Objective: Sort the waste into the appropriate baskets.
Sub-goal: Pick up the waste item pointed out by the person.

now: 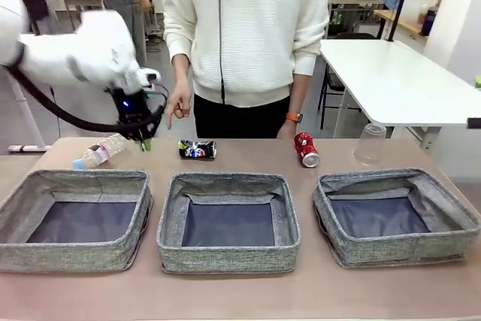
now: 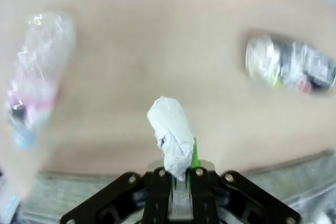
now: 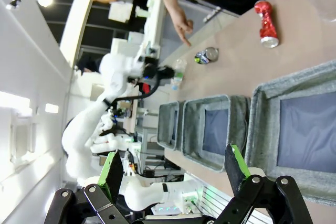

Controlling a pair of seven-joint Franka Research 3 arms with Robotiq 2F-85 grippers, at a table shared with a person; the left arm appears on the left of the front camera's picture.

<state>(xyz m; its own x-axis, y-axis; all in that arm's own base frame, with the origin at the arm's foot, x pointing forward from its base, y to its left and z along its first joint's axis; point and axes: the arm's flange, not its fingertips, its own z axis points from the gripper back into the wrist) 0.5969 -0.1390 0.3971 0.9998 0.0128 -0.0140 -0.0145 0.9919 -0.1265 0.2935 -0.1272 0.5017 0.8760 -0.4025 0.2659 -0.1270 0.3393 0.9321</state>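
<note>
My left gripper point(image 1: 141, 139) hangs just above the table's far left, shut on a small white paper wad point(image 2: 170, 136) that sticks out past its green pads. A clear plastic bottle point(image 1: 101, 152) with a blue cap lies just left of it, blurred in the left wrist view point(image 2: 34, 74). Farther right lie a dark printed can point(image 1: 197, 149) and a red can point(image 1: 306, 149). A clear cup point(image 1: 370, 143) stands upside down at the far right. Three grey baskets point(image 1: 75, 178) point(image 1: 225, 180) point(image 1: 391, 177) line the near side. My right gripper point(image 3: 173, 177) stands open off to the right of the baskets, nothing between its fingers.
A person in a white top stands at the far edge, one hand point(image 1: 177, 107) hanging above the table near the dark can, the other by the red can. A white table point(image 1: 391, 80) stands behind on the right.
</note>
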